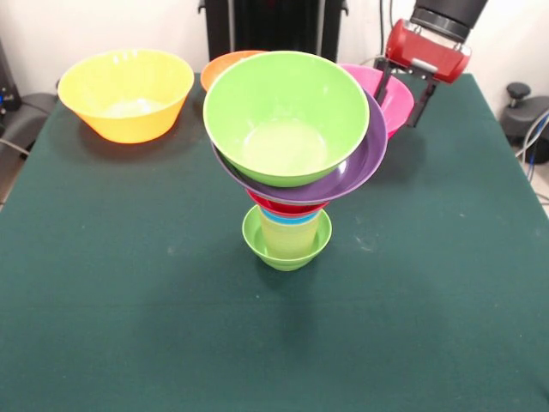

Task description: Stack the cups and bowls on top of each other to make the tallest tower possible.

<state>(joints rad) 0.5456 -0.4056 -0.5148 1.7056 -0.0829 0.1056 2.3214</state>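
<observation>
— Bowls first: where does each one sit?

— 3 stand apart at the far side of the green table (129, 326). The large yellow bowl (126, 93) is far left, upright, alone. The orange bowl (225, 65) shows only as a rim behind the pile. The pink bowl (390, 99) is at the far right, mostly hidden behind the purple one.

— And the tower?

— The tower (287, 163) stands near the table's middle. Its base is the small lime-green bowl (286, 240), upright on the cloth. Inside that stands a pale yellow cup (292, 232). Above it a thin blue rim (287, 219) shows, then a red band (287, 207); whether that red is a cup, the small bowl, or both, I cannot tell. On those rests the wide purple bowl (360, 167), and the large green bowl (286, 116) is nested in it at the top. The 2 upper bowls tilt toward the camera, so the green one's inside is open to view.

— Where is the gripper?

— The gripper (401, 99) hangs at the upper right, below the red and black arm (429, 47), just at the pink bowl. Its 2 dark fingers (421, 103) are spread, 1 in front of the pink bowl's rim and 1 outside it. Whether they touch the rim, I cannot tell.
</observation>
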